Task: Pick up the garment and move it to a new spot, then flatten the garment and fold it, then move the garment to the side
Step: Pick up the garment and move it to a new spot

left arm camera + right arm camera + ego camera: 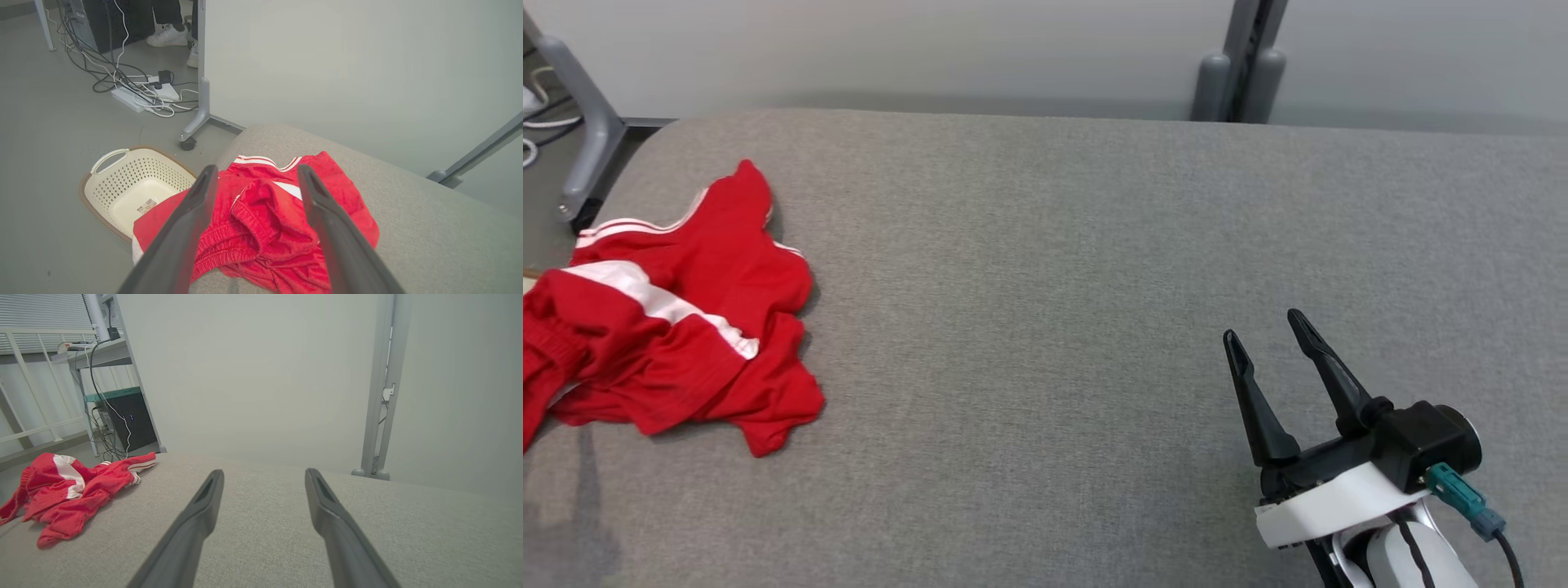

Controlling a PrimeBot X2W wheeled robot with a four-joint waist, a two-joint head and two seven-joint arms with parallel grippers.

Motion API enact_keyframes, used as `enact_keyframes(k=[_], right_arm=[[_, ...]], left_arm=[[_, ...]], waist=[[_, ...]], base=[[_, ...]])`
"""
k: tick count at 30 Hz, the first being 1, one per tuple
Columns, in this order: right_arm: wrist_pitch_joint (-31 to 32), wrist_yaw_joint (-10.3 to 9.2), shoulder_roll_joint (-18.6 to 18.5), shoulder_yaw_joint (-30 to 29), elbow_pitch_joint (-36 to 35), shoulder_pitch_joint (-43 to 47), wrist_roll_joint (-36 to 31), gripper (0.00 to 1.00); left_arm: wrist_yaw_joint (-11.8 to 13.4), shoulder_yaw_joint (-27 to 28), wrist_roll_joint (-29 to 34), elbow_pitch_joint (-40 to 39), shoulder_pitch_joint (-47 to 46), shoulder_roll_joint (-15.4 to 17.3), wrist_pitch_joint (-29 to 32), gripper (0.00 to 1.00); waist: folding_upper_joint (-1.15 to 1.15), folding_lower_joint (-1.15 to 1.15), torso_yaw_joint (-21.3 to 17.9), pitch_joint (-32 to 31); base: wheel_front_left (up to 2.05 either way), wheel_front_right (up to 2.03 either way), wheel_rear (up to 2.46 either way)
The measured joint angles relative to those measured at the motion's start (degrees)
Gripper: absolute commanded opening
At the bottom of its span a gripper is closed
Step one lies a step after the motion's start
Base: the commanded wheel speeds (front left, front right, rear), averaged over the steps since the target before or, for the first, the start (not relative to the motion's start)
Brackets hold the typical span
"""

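Garment (678, 318): red fabric with white stripe trim and one broad white band, a gathered elastic waistband showing in the left wrist view. Condition: crumpled in a loose heap, not flattened and not folded. Location: far-left part of the grey padded surface (1094, 245), at its left edge, with the waistband side spilling over that edge above a cream perforated basket (122, 179) on the floor. Orientation: one pointed fold reaches toward the far edge, another toward the near right. The heap is about as wide as it is deep, so its long axis cannot be determined. Left gripper (257, 167): fingers spread wide, empty, poised over the garment; contact cannot be confirmed. Right gripper (1262, 325): fingers spread wide, empty, at the near right over bare surface, well apart from the garment, fingers pointing toward the far side.
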Motion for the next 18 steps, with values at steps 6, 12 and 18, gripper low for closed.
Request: enact_keyframes(k=[6, 12, 18], right_arm=[[0.00, 0.00, -0.02, -0.02, -1.78, -0.15, -0.14, 1.00], [-0.01, 0.00, 0.00, 0.18, -3.77, -0.09, -0.44, 1.00], [-0.12, 0.00, -0.04, 0.15, -5.50, 0.30, -0.48, 1.00]], left_arm=[[0.00, -2.68, -6.05, 3.60, -0.98, 5.38, 4.11, 1.00], [-0.01, -7.01, -11.59, 8.18, -1.59, 9.22, 8.95, 1.00], [-0.01, -9.89, -16.23, 11.32, -2.53, 11.74, 9.75, 1.00]], waist=[[0.00, 0.00, -3.73, 2.76], [0.00, 0.00, -7.75, 5.58], [0.00, 0.00, -10.78, 7.97]], base=[[0.00, 0.00, 0.00], [0.00, 0.00, 0.00], [0.00, 0.00, 0.00]])
